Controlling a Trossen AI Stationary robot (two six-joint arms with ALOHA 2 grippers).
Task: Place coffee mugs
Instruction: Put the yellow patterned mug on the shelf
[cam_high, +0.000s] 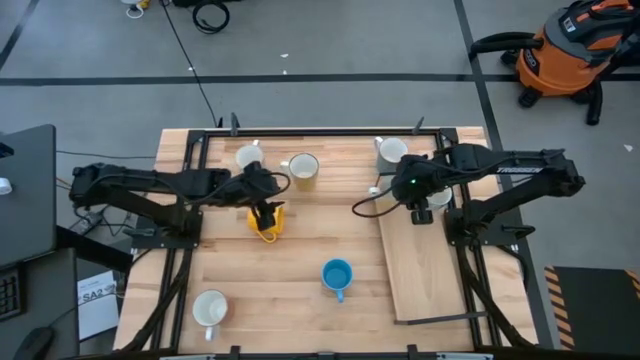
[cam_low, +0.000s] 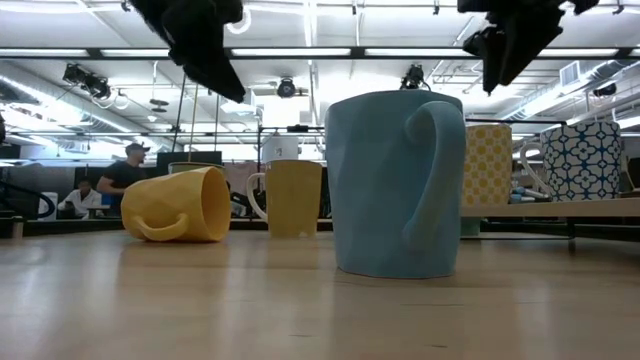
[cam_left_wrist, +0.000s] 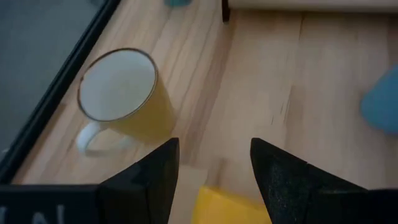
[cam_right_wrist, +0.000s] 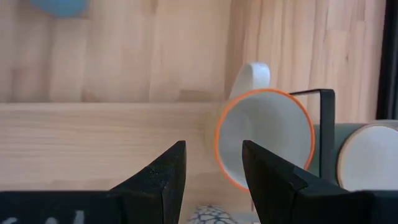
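Yellow-orange mug (cam_high: 266, 222): lying on its side near the middle of the surface, faceted wall, handle toward the low camera (cam_low: 178, 205). The left tool (cam_high: 265, 212) hangs directly above it, fingers (cam_left_wrist: 155, 180) half open, gripping nothing; a yellow edge shows between them in the left wrist view.

Cream-yellow mug (cam_high: 303, 170): upright, smooth glazed cylinder with a pale interior and loop handle, behind the tipped one (cam_left_wrist: 124, 96).

Bright blue mug (cam_high: 337, 275): upright near the front centre, matte wall, thick handle, closest to the low camera (cam_low: 395, 185).

White mug (cam_high: 210, 309): upright at the front left corner. Another white mug (cam_high: 249, 157): upright at the back, just left of the cream-yellow one.

Mug with orange rim (cam_right_wrist: 264, 137): white inside, round mouth, at the back right (cam_high: 391, 151). Patterned mugs, one yellow check (cam_low: 487, 165), one dark lattice print (cam_low: 580, 160), stand on a raised wooden board (cam_high: 425, 270) at the right.

Right tool (cam_high: 420, 210): poised over the far end of the board, fingers (cam_right_wrist: 158, 180) parted and empty.

Surface (cam_high: 290, 290): pale planked wood within a black metal frame.
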